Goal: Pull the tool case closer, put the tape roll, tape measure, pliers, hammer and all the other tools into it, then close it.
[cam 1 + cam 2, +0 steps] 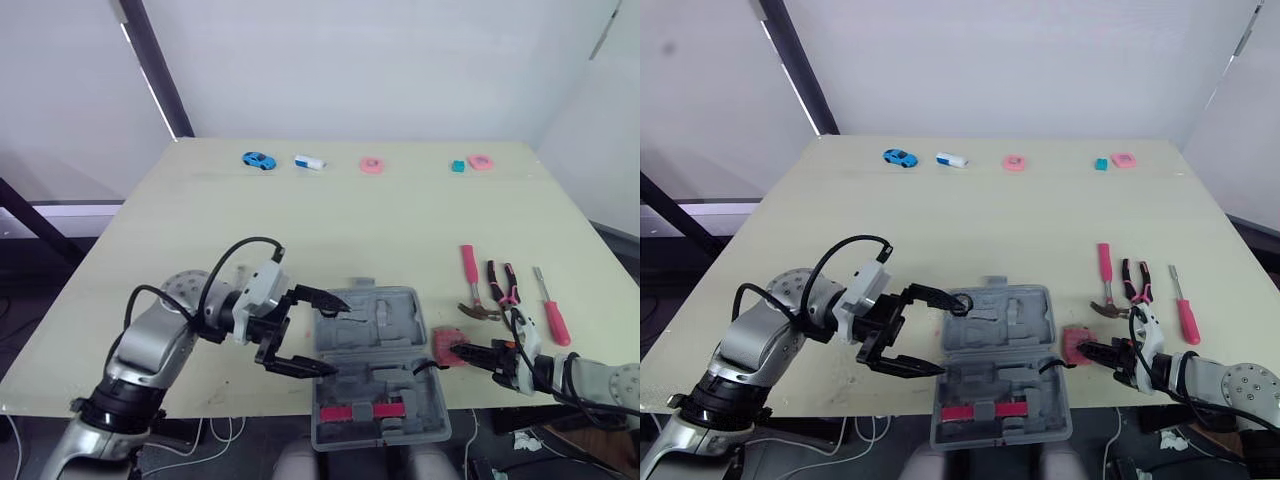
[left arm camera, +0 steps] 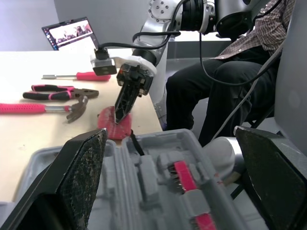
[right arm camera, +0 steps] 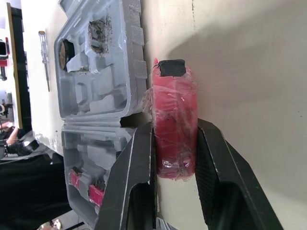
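Observation:
The grey tool case (image 1: 375, 330) lies open at the table's near edge, its tray holding the black tape roll, and its near half, with a red item set in it, hanging toward me. My left gripper (image 1: 335, 338) is open at the case's left side, one finger over the tray corner, the other near the hinge. Just right of the case, my right gripper (image 3: 175, 127) is shut on the red tape measure (image 3: 175, 96), which rests on the table. Further right lie the red-handled hammer (image 1: 470, 285), the pliers (image 1: 502, 282) and a screwdriver (image 1: 550, 310). A small pink item sits at the far edge.
Along the far edge also sit a blue toy car (image 1: 258, 160), a white item (image 1: 310, 162), a small teal piece (image 1: 457, 166) and another pink item (image 1: 481, 162). A seated person (image 2: 230, 72) is beyond the table's near edge.

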Controlling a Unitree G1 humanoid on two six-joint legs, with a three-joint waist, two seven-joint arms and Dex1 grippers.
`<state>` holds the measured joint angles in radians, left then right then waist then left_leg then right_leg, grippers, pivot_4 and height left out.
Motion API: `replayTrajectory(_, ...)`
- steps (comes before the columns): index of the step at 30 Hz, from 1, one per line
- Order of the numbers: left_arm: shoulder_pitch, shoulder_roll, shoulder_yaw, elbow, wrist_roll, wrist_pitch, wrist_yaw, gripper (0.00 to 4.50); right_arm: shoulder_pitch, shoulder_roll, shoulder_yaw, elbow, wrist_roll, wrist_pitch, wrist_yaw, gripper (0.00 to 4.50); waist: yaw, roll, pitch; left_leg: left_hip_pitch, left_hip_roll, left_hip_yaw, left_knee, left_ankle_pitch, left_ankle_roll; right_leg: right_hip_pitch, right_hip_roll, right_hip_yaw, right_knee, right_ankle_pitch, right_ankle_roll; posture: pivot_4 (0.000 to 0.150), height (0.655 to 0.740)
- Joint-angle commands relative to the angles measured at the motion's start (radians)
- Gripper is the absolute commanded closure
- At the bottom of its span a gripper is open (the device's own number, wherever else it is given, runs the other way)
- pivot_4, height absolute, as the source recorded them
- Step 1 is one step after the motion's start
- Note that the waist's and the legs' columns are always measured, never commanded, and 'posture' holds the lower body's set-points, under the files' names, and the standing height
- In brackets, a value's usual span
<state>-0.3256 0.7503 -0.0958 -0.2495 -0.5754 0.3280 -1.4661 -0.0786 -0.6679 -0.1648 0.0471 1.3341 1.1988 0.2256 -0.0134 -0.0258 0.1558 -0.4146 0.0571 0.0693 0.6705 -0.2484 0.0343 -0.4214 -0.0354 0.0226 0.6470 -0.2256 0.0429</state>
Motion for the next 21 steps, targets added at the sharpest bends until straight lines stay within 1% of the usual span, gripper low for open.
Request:
replayTrajectory(1,0.018,0.023,0.043,-0.046,-0.023,0.002,0.012,0.00,0.029,-0.033,-0.046,-0.052,-0.030,0.025,0.041,1.89,0.002,0.000,0.000,0.000,0.000,0.000,0.000,0.000,0.000,0.000,0.000,0.000,0.000,0.000,0.000,0.150,0.7395)
replayTrajectory(3,0.033,0.031,0.056,-0.053,-0.029,0.005,0.020,0.00,0.061,-0.072,-0.080,-0.093,-0.051,0.024,0.077,1.02,0.006,0.001,0.000,0.000,0.000,0.000,0.000,0.000,0.000,0.000,0.000,0.000,0.000,0.000,0.000,0.150,0.7395)
replayTrajectory(4,0.039,0.034,0.063,-0.056,-0.031,0.005,0.023,0.00,0.075,-0.087,-0.105,-0.103,-0.047,0.028,0.092,0.39,0.007,0.001,0.000,-0.001,-0.001,0.000,0.000,0.000,0.000,0.000,0.000,0.001,0.000,0.000,0.000,0.150,0.7395)
replayTrajectory(5,0.045,0.037,0.069,-0.060,-0.034,0.008,0.026,0.00,0.086,-0.098,-0.127,-0.114,-0.040,0.030,0.105,0.03,0.009,0.001,0.000,-0.001,-0.001,0.000,0.000,0.000,0.000,0.000,0.000,0.002,-0.001,0.000,0.000,0.150,0.7395)
replayTrajectory(7,0.060,0.049,0.080,-0.069,-0.043,0.016,0.027,0.00,0.115,-0.135,-0.155,-0.157,-0.063,0.013,0.153,0.03,0.009,0.001,0.000,-0.001,-0.001,0.000,0.000,0.000,0.000,0.000,0.000,0.003,-0.002,0.000,0.000,0.150,0.7395)
replayTrajectory(10,0.071,0.059,0.094,-0.072,-0.048,0.018,0.031,0.00,0.148,-0.180,-0.161,-0.218,-0.145,-0.052,0.248,0.03,0.005,0.001,0.000,-0.001,-0.001,0.001,0.000,0.000,0.000,0.000,0.000,0.003,-0.002,-0.001,0.001,0.150,0.7395)
replayTrajectory(12,0.073,0.061,0.100,-0.073,-0.049,0.019,0.033,0.00,0.195,-0.223,-0.073,-0.286,-0.370,-0.296,0.383,0.03,0.004,0.001,0.000,0.000,-0.001,0.001,0.000,0.000,0.000,0.000,0.001,0.003,-0.002,-0.002,0.003,0.150,0.7395)
replayTrajectory(14,0.074,0.062,0.103,-0.074,-0.050,0.020,0.033,0.00,0.222,-0.218,-0.004,-0.314,-0.557,-0.553,0.503,0.03,0.005,0.001,0.000,0.000,-0.001,0.000,0.000,0.000,0.000,0.000,0.001,0.003,-0.002,-0.003,0.003,0.150,0.7395)
replayTrajectory(17,0.075,0.062,0.105,-0.079,-0.051,0.020,0.034,0.00,0.240,-0.226,0.138,-0.244,-0.840,-0.942,0.646,0.03,0.002,0.001,0.000,0.000,-0.001,0.001,0.000,0.000,0.000,0.000,0.001,0.003,-0.002,-0.003,0.004,0.150,0.7395)
replayTrajectory(19,0.076,0.062,0.108,-0.089,-0.054,0.025,0.039,0.00,0.229,-0.213,0.207,-0.155,-0.959,-1.127,0.729,0.03,0.002,0.001,0.000,0.000,-0.001,0.001,0.000,0.000,0.000,0.000,0.001,0.003,-0.002,-0.003,0.003,0.150,0.7395)
replayTrajectory(21,0.078,0.063,0.110,-0.097,-0.057,0.028,0.043,0.00,0.207,-0.184,0.234,-0.087,-0.995,-1.212,0.771,0.03,0.005,0.001,0.000,0.000,-0.001,0.001,0.000,0.000,0.000,0.000,0.001,0.003,-0.002,-0.003,0.003,0.150,0.7395)
